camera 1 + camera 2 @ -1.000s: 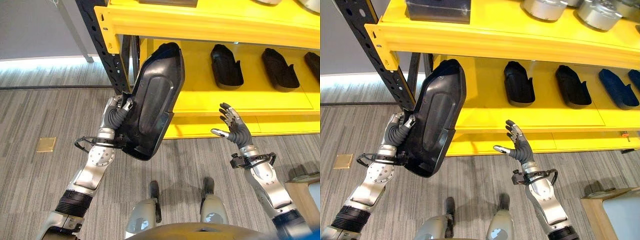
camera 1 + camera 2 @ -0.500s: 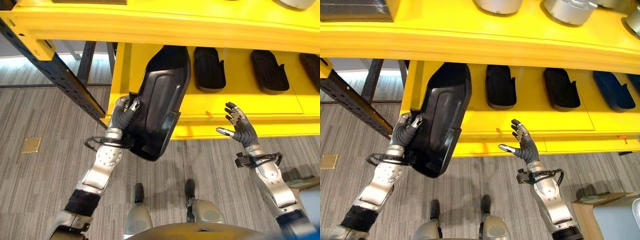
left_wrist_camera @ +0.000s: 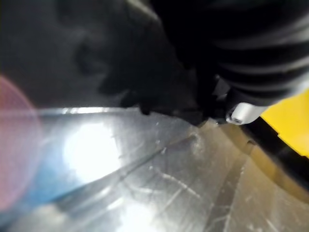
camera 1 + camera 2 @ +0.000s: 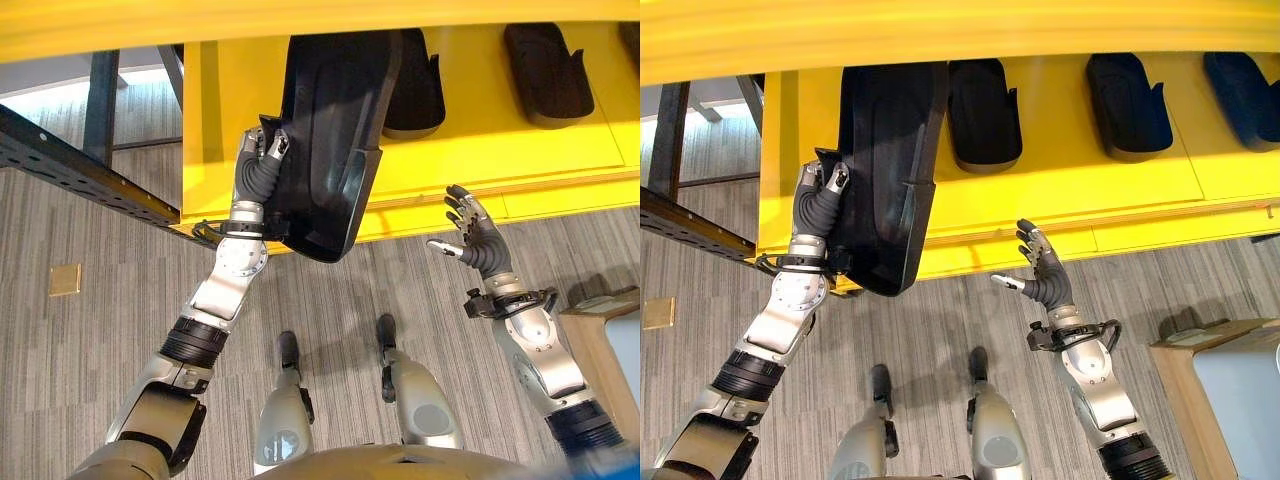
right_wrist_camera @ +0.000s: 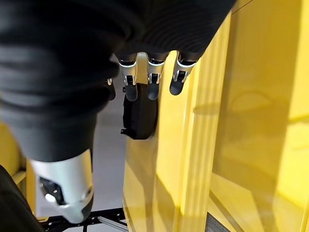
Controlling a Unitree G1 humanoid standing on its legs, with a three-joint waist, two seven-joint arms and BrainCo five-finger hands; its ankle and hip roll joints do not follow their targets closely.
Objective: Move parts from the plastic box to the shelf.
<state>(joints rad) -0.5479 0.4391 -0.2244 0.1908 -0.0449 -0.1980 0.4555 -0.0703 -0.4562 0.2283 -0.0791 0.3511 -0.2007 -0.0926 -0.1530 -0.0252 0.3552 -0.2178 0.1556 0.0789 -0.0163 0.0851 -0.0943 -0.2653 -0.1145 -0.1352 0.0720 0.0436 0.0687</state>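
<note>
My left hand [image 4: 262, 165] clamps the edge of the black part [image 4: 335, 130], half inside the yellow shelf [image 4: 480, 150]. My right hand [image 4: 472, 232] hovers spread, empty. This one-sided grip could let the part twist and hit its neighbour [image 4: 983, 112].

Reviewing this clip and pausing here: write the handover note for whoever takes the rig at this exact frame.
Left robot hand: curled round the edge of a large black moulded part, held upright with its top end reaching into the lower yellow shelf.
Right robot hand: open, empty, raised in front of the shelf edge.
Done: at least two similar black parts already lie on that shelf.
Left: lay the held part on the shelf in the free space left of them, then release. The plastic box is not identifiable here.
</note>
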